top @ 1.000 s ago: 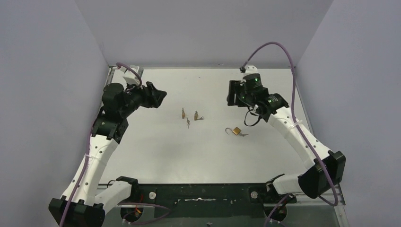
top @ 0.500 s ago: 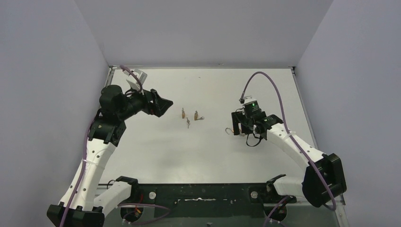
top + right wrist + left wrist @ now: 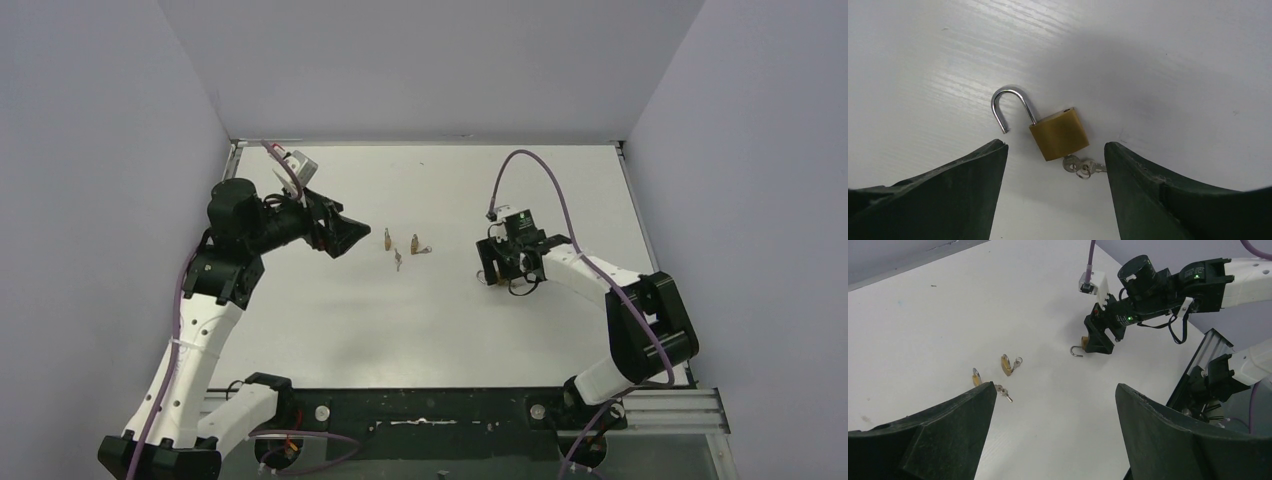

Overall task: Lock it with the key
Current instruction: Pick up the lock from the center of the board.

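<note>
The right jaws are held spread low over the bench (image 3: pixel 400 330), one finger on each side of a brass padlock (image 3: pixel 1058 135), with neither finger touching it. The padlock is laid flat right of mid-bench, its steel shackle (image 3: pixel 1008 107) swung open and a key (image 3: pixel 1080 167) at its lower end. The left jaws are also spread wide, held above the left part of the bench. They are turned toward a second padlock (image 3: pixel 1005 365) and a third padlock (image 3: pixel 976 376), which lie close together near mid-bench with loose keys (image 3: pixel 1004 392) just beside them, well apart from the first. The bench is white and matte, with a fine grain and a few dark specks. It is enclosed on three sides by plain pale lilac walls (image 3: pixel 430 70). A black rail (image 3: pixel 430 410) is fixed along its near edge.
</note>
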Action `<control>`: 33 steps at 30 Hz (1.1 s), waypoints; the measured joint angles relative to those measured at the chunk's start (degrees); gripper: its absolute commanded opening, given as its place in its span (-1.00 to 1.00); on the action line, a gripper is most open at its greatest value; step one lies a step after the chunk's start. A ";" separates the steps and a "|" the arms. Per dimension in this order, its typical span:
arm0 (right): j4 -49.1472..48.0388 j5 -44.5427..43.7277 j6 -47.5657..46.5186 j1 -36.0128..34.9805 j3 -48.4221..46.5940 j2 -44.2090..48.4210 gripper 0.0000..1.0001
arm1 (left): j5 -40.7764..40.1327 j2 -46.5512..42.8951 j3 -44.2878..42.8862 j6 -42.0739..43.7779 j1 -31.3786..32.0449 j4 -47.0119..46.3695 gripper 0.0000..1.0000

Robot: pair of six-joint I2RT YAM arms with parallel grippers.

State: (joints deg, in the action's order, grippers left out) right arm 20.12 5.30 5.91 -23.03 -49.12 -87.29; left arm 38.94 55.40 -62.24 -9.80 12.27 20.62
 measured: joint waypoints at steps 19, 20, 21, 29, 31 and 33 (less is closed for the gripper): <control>-5.05 2.43 -0.74 0.96 3.10 -1.27 0.27 | 0.15 -0.20 -1.57 3.76 -0.02 3.37 0.77; -5.01 2.08 -0.74 0.61 3.10 -1.27 0.25 | 0.11 -0.22 -1.57 3.87 -0.02 3.39 0.77; -4.94 1.55 -0.74 0.20 3.10 -1.27 0.24 | 0.09 -0.22 -1.57 3.93 -0.02 3.41 0.77; -3.19 -2.80 -0.76 -3.17 2.01 -3.19 0.09 | -0.13 -0.26 -1.90 4.11 -0.02 3.69 0.77; -2.84 -3.48 -0.66 -3.30 1.09 -4.44 0.08 | -0.20 -0.33 -1.90 4.15 -0.02 3.80 0.77; -2.58 -4.26 -0.68 -3.30 0.24 -5.14 0.08 | -0.42 -0.52 -1.92 4.31 -0.02 4.09 0.77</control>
State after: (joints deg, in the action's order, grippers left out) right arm 17.54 1.04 5.23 -26.33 -48.88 -92.42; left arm 38.52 54.87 -64.16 -5.50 12.25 24.71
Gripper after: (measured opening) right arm 0.544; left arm 0.884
